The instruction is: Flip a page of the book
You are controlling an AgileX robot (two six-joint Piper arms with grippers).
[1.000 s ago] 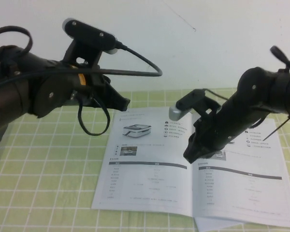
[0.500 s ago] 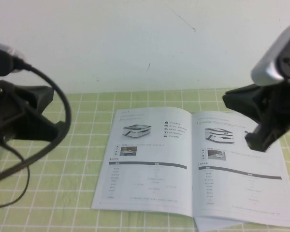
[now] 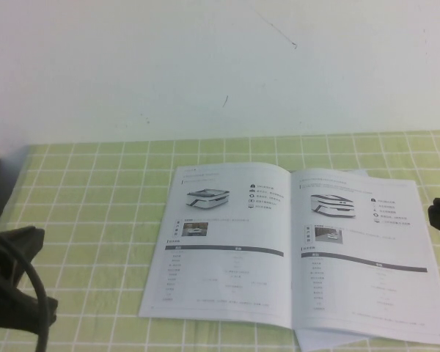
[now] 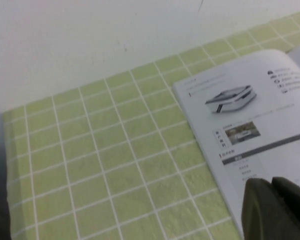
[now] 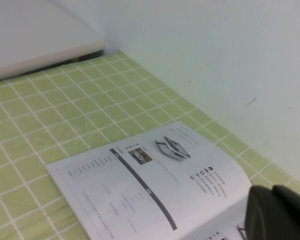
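Here you are viewing the thin white paper booklet (image 3: 293,249) lying open mid-cloth, spine running away from you; the clenched right gripper (image 5: 280,212) (left gripper (image 4: 275,207) likewise clenched) is hovering nearer its right-hand page (image 3: 367,257).

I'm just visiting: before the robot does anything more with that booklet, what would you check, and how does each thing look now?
1. Book lies open and flat on the checked cloth: ok.
2. Page on the robot's left lies flat, not curled: ok.
3. Loose sheet pokes out under the book's near edge: not ok.
4. Left gripper at the table's left edge, off the book, fingers together: ok.
5. Right gripper pulled back at the right edge, shut, holding nothing: ok.
6. Nothing rests on the pages: ok.
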